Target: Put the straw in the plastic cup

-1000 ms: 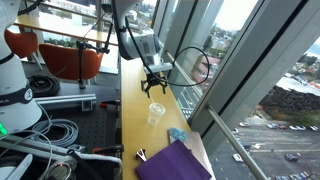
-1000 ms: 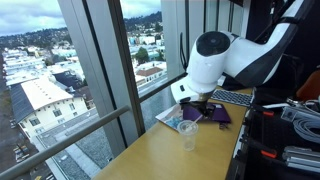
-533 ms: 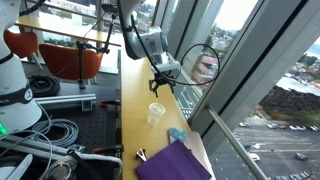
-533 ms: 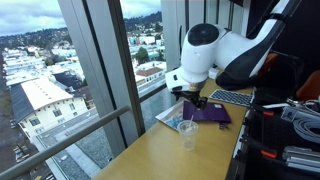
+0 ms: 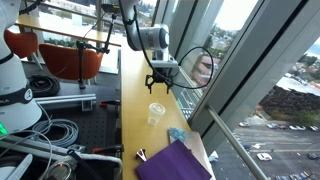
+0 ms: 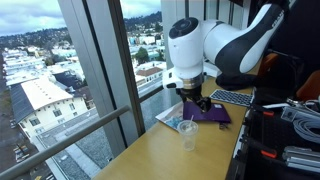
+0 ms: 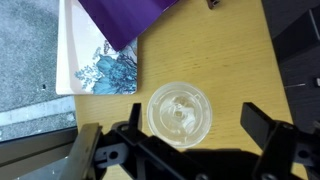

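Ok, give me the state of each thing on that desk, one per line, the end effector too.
end effector: open, empty, hovering over the cup.
plastic cup: upright, mouth up, no straw seen inside.
purple cloth: lying partly over the tray.
white tray: flat, blue floral print on it.
straw: not visible.

A long, pale wooden table carries a few things. A clear cup stands upright on it, straight below the pincer, whose fingers are spread wide. Just past the cup, away from the pincer, lies a flat white tray bearing a blue floral print. A purple cloth overlaps the tray's far end.
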{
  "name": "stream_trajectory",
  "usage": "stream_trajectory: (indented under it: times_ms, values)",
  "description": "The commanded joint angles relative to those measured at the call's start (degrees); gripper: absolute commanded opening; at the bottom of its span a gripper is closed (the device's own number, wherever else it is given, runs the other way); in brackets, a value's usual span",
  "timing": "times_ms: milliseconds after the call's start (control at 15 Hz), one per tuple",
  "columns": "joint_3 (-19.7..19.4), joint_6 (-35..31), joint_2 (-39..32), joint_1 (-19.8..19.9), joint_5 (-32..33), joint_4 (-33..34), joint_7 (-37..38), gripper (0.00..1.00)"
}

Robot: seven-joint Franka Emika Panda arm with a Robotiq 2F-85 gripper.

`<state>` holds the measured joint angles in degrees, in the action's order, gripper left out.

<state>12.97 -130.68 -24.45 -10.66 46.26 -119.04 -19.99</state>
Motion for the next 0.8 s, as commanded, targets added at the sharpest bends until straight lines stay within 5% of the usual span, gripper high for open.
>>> stream_trajectory:
  times_ms: [0,267,733]
  values:
    - [0.76,11.07,-0.93,0.39,-11.13,4.79,-7.09,1.00]
    - [0.50,15.71,-0.71,1.72,-16.83,8.05,-18.75,1.00]
    - [0.08,7.92,0.80,4.23,-17.72,7.62,-35.99,1.00]
